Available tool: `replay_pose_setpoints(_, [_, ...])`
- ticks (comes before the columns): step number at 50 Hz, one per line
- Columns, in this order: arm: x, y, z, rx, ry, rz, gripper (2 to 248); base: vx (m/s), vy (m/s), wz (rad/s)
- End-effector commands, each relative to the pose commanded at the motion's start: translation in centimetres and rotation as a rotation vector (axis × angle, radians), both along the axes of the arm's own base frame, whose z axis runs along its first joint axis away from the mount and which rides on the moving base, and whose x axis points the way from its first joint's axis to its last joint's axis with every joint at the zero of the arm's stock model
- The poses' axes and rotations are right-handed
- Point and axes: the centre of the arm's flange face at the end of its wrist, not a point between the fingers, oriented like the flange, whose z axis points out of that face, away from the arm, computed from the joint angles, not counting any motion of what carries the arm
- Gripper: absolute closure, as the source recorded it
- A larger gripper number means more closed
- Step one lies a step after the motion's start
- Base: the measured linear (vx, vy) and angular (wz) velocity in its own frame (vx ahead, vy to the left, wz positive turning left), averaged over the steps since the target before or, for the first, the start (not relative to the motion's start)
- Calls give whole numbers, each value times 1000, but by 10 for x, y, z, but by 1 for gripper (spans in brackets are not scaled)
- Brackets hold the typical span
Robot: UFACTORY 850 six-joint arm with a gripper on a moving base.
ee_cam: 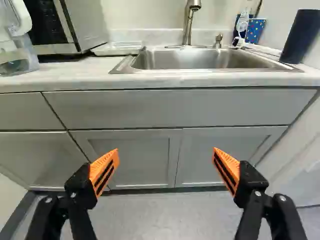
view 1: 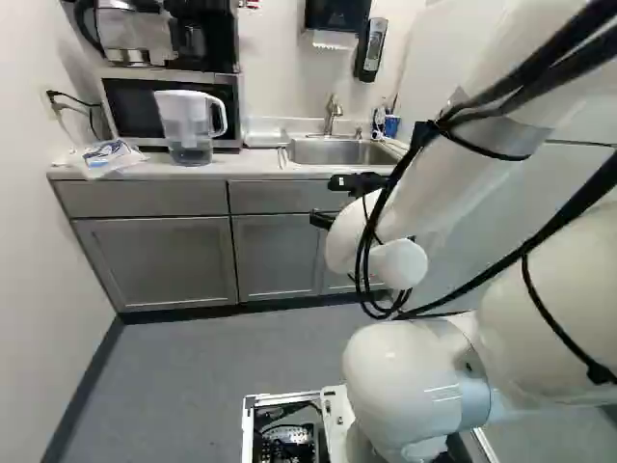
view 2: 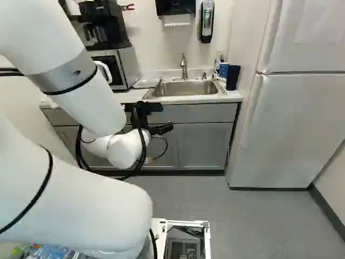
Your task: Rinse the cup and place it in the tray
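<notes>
Standing by the front corner of the bench [ee_cam: 75, 72], the dark-blue tumbler [ee_cam: 301, 36] looks light, stiff, slippery wet; grasp mid-wall. Gripper [ee_cam: 165, 151] wide, empty.

No wording can be read. Pale lettering on the dark coffee maker [view 2: 108, 27], far left above the worktop [view 1: 231, 168], is too small to make out, as are the label on the slim wall dispenser [view 2: 207, 21], far right, and the blue print on the plastic packet [view 1: 108, 154], left on the worktop.
</notes>
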Motion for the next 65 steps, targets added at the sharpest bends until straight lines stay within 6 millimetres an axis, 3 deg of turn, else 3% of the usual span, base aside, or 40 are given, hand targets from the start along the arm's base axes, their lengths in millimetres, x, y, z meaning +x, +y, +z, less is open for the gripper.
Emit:
replay_pose_setpoints(23, [2,0,0,0,1,0,3,0,0,0])
replay_pose_setpoints(45, [32,-1,4,0,11,-2,3,0,0,0])
replay_pose_setpoints(65, [60,-1,23,0,-32,-3,3,0,0,0])
